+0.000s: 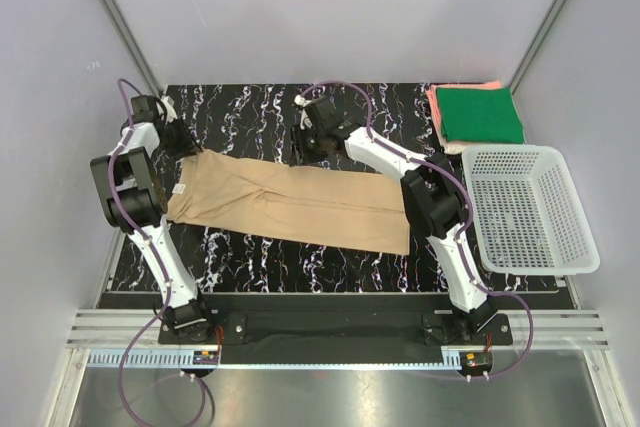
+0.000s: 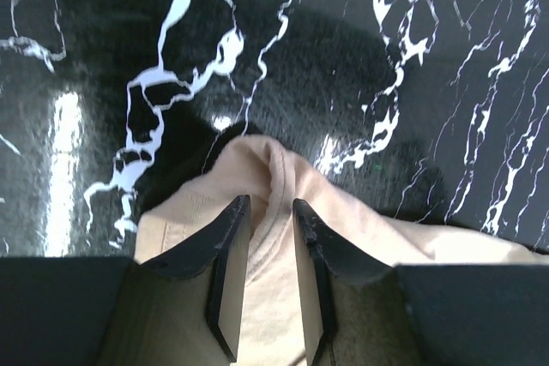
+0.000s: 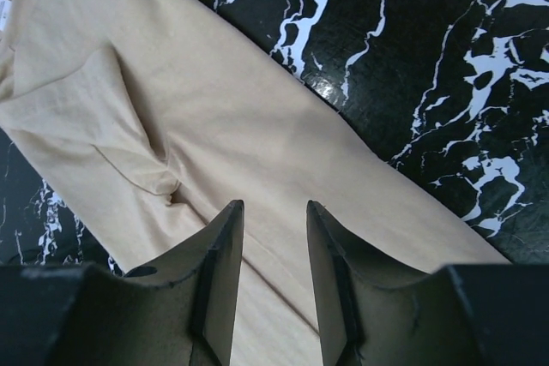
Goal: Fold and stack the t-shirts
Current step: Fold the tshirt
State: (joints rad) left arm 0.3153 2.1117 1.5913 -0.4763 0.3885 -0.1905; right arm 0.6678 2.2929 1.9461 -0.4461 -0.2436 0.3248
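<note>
The tan t-shirt (image 1: 290,205) lies folded into a long strip across the middle of the table. My left gripper (image 1: 188,145) is at its far left corner. In the left wrist view its jaws (image 2: 270,203) are part open around a raised, bunched fold of the tan cloth (image 2: 266,169). My right gripper (image 1: 303,147) hovers over the strip's far edge near the middle. It is open and empty (image 3: 274,205), with flat tan cloth (image 3: 197,117) beneath it. A folded dark green t-shirt (image 1: 482,113) lies on a folded coral-pink one (image 1: 437,107) at the back right.
A white plastic mesh basket (image 1: 530,209) stands at the right edge, just in front of the folded stack. The table top is black marble-patterned (image 1: 250,112). Grey walls close in on the left, back and right.
</note>
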